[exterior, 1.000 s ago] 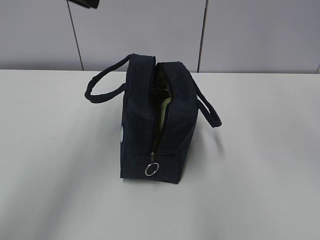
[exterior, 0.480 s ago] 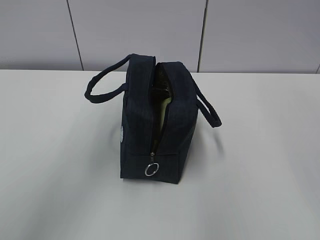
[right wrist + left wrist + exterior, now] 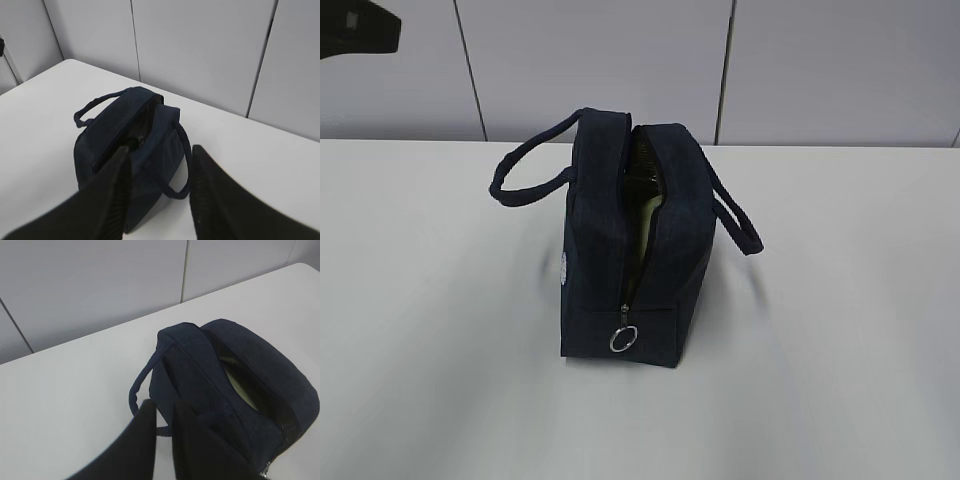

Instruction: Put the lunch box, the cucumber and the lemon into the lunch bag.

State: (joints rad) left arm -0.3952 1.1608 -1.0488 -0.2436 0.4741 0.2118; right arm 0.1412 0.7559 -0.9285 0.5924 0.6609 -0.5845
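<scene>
The navy lunch bag (image 3: 620, 250) stands upright mid-table with its top zipper open and its ring pull (image 3: 623, 339) hanging at the near end. Inside, a pale green surface shows, the lunch box lid (image 3: 648, 215) (image 3: 243, 390). A dark green rounded end in the opening (image 3: 131, 143) may be the cucumber. The lemon is hidden. My left gripper (image 3: 164, 407) hovers high, well to the left of the bag, fingers nearly together and empty. My right gripper (image 3: 160, 152) hangs half open well to the right of the bag (image 3: 125, 150), holding nothing.
The white table (image 3: 840, 350) stretches around the bag on all sides. A grey panelled wall (image 3: 820, 70) rises behind it. A dark part of the left arm (image 3: 355, 28) shows at the top left corner of the exterior view.
The dark arm part at the top of the exterior view has shifted left, from about a quarter of the way across to the far left corner. The bag has not moved.
</scene>
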